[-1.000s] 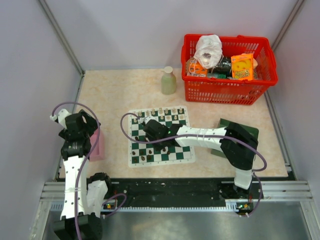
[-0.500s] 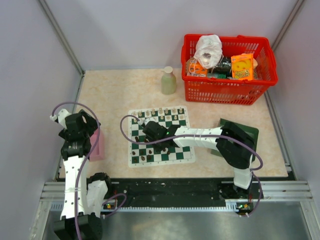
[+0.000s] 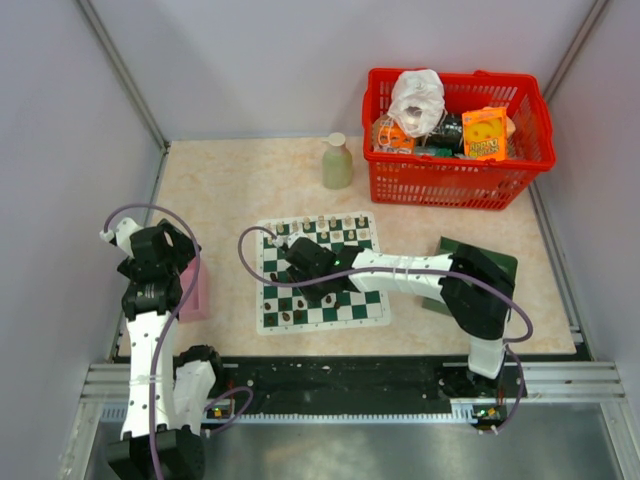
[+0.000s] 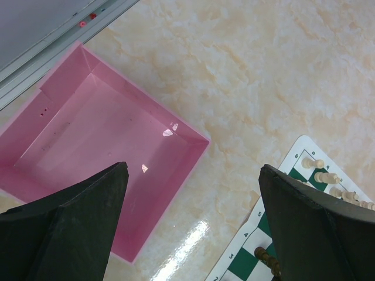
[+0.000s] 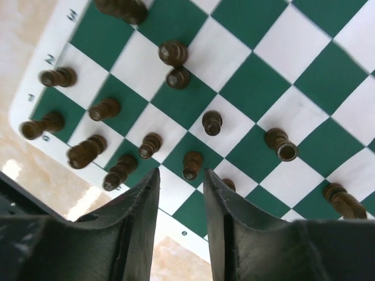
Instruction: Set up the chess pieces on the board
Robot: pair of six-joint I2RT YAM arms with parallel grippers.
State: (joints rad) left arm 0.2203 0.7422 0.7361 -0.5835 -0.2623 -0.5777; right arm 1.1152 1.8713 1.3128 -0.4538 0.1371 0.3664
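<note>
Left gripper (image 4: 192, 170) wide above pink tray (image 4: 99, 117), right gripper (image 5: 180, 175) narrowly parted, seemingly empty, dark pieces (image 5: 150, 144) crowding board (image 5: 258, 88)

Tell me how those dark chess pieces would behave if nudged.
The dark chess pieces look slim on small bases, so probably tip easily. They stand close together, so one might knock neighbours. Being tiny, likely light.

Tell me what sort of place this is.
Probably a robot test cell, not a home: plain grey walls on an aluminium frame enclose the table, the left arm and right arm are bolted to a rail at its edge, and a board and basket sit as props.
</note>
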